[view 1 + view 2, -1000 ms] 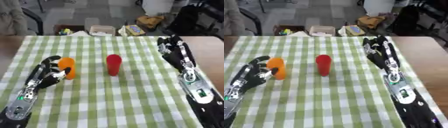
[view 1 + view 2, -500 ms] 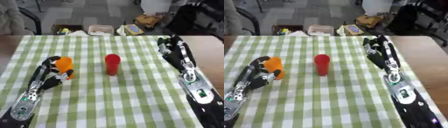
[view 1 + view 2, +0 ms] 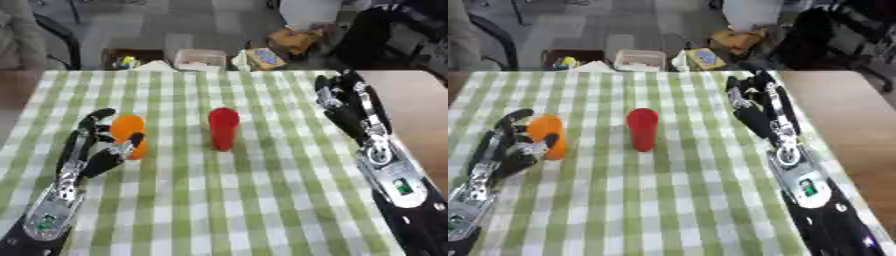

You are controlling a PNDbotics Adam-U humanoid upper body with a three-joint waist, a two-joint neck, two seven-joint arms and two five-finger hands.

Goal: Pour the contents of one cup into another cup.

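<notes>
An orange cup (image 3: 129, 134) stands upright on the green checked cloth at the left. My left hand (image 3: 94, 152) is curled round it, fingers behind it and the thumb in front. A red cup (image 3: 222, 128) stands upright near the middle of the cloth, with nothing touching it. Over at the right, my right hand (image 3: 350, 106) lies open on the cloth with its fingers straight and pointing away from me, well apart from the red cup.
The table's bare wooden top (image 3: 418, 115) shows to the right of the cloth. Beyond the far edge, on the floor, are a white tray (image 3: 199, 58), a dark box (image 3: 129, 57) and a bag (image 3: 293, 40).
My left hand's fingers and thumb are still round the orange cup. The red cup and my right hand have not moved; the camera shifted slightly.
</notes>
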